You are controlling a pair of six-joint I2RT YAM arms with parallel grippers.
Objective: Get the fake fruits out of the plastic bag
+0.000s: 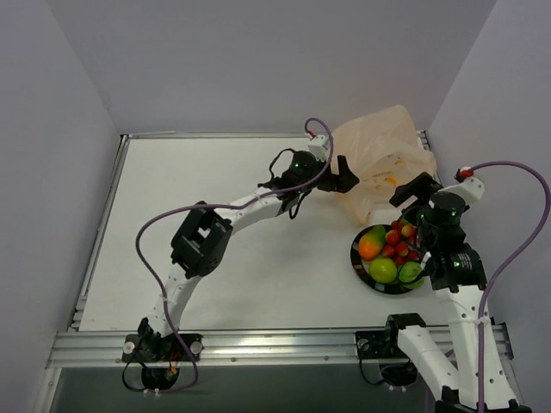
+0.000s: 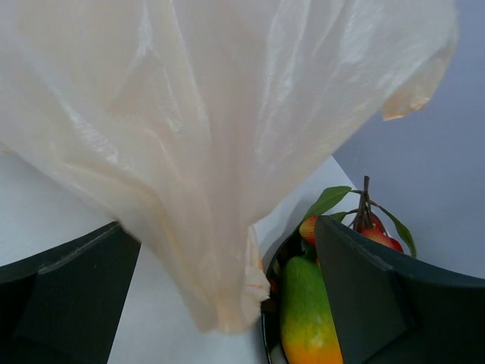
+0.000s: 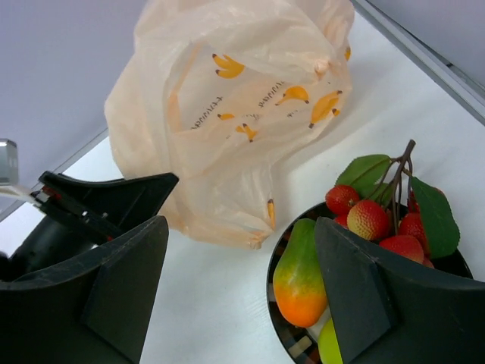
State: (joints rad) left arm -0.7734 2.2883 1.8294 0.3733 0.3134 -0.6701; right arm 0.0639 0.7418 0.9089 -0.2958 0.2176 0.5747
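While both my end effectors stand wide open and empty, the fake fruits [image 1: 392, 251] lie heaped on the plate, with the plastic bag [image 1: 383, 159] slumped just beyond.

The black-rimmed plate [image 1: 355, 256] sits at the right of the white tabletop [image 1: 215, 198], just beside the bag's lower edge. The bag fills my left wrist view, and a finger hides much of the plate there. My left arm reaches far across, and the left end effector [image 2: 216, 227] is at the bag's flank, with folds hanging unpinched between its spread fingers [image 2: 61, 296]. My right arm is folded over the plate, and the right end effector [image 3: 236, 224] points at the bag. The bag is thin, crinkly, translucent peach film printed with small bananas. The fruits are glossy plastic: an orange-green mango [image 3: 299, 277], pebbled red berries [image 3: 371, 220] on a leafy stem, and two green balls [image 1: 383, 270].
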